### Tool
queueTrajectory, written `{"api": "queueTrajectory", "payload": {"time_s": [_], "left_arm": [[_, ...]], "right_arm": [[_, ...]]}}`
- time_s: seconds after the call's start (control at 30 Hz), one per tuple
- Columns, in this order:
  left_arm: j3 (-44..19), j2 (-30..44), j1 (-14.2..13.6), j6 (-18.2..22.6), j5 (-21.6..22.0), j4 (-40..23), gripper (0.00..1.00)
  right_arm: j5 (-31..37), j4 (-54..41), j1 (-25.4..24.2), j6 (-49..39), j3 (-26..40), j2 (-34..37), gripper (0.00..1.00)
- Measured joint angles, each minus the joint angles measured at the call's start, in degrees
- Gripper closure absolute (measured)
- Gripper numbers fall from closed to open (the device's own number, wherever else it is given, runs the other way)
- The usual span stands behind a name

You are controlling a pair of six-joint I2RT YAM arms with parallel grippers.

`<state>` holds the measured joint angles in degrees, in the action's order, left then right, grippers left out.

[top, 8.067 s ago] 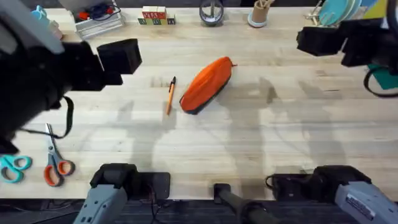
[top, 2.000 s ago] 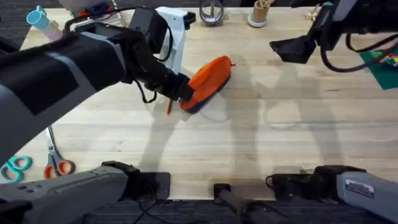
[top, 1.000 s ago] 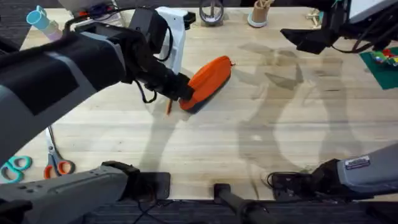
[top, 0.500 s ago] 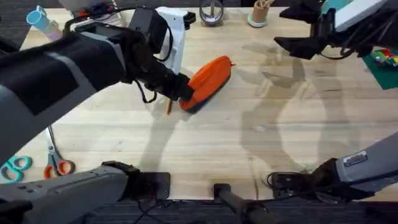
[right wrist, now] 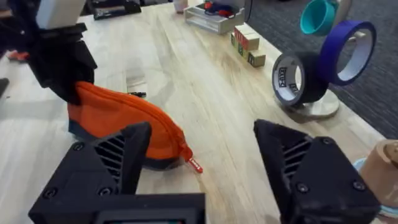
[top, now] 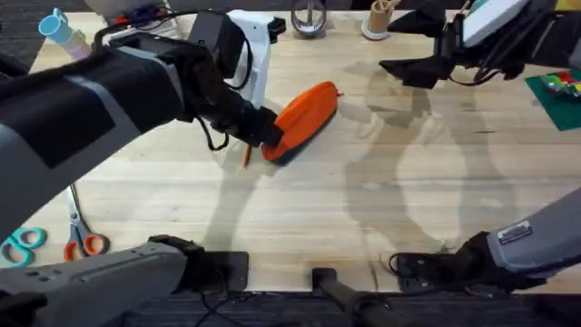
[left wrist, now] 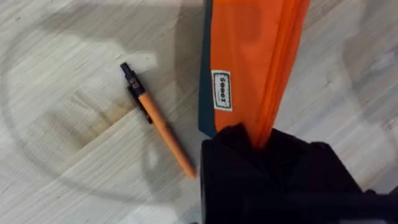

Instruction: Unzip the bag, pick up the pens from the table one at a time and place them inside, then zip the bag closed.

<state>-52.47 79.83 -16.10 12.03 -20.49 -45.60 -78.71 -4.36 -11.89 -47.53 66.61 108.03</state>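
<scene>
Light plank table (top: 363, 209), soft grey shadows over its right half. Along the far edge, a clear tray (right wrist: 214, 15), lettered wooden blocks (right wrist: 247, 46), tape rolls (right wrist: 311, 74) upright on a stand, and a tan cup (top: 377, 22) with sticks. At the far left corner, a blue bottle (top: 56, 25). At the near left edge, orange scissors (top: 83, 243) beside teal scissors (top: 20, 243). Green mat (top: 549, 95) at the right edge. Beyond the table, dark grey carpet (right wrist: 280, 15).

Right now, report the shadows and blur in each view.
Overhead: the left arm looms large and blurred; soft arm shadows cross the table right of the bag. Left wrist: curved shadows around the pen, own fingers dark and soft. Right wrist: open right gripper fairly sharp in the foreground.
</scene>
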Motion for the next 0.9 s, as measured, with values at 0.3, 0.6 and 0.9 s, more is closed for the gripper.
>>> {"api": "queueTrajectory", "payload": {"time_s": [0.3, 0.6, 0.9], "left_arm": [[0.0, 0.0, 0.0, 0.0, 0.0, 0.0, 0.959], [0.0, 0.0, 0.0, 0.0, 0.0, 0.0, 0.959], [0.0, 0.0, 0.0, -0.1, 0.0, 0.0, 0.959]], "right_arm": [[6.4, -3.5, 2.1, 0.4, 0.0, 0.0, 0.006], [8.5, -4.4, 3.6, 0.7, 0.0, 0.0, 0.005], [9.9, -3.0, 4.4, 0.8, 0.0, 0.0, 0.006]]}}
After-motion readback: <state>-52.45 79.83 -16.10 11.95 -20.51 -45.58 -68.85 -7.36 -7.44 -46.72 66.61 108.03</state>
